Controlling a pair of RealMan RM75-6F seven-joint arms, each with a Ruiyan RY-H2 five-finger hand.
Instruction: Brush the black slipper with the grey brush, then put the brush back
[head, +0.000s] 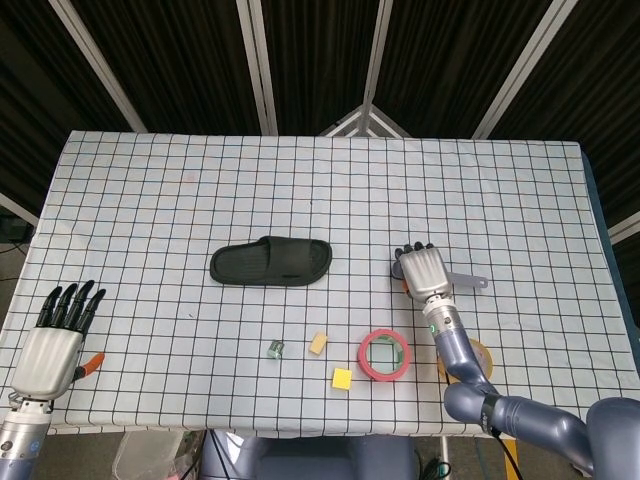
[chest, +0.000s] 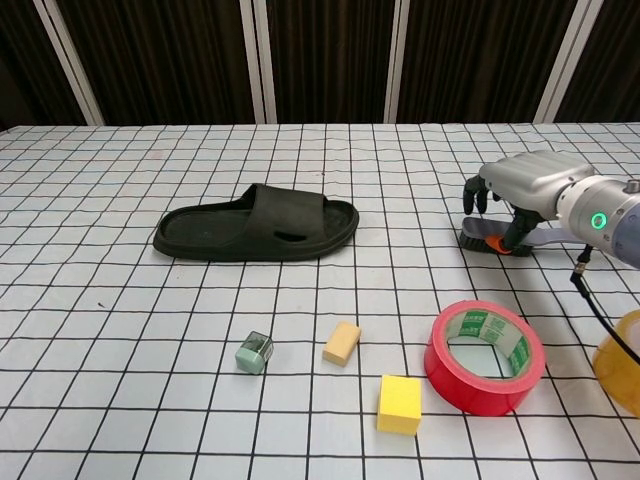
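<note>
- Your right hand covers most of the grey brush; grip unclear
- Yellow tape roll cut by chest view's edge

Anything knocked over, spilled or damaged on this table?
Nothing stands out. The black slipper lies flat and sole down, the red tape roll lies flat, and the right hand is over the grey brush.

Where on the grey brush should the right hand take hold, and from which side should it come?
Probably the grey brush is best gripped around its body, from above. It lies flat on the table, its thin handle pointing away from the black slipper, and the right hand is directly over it, fingers curled down. Whether they already grip it cannot be told.
</note>
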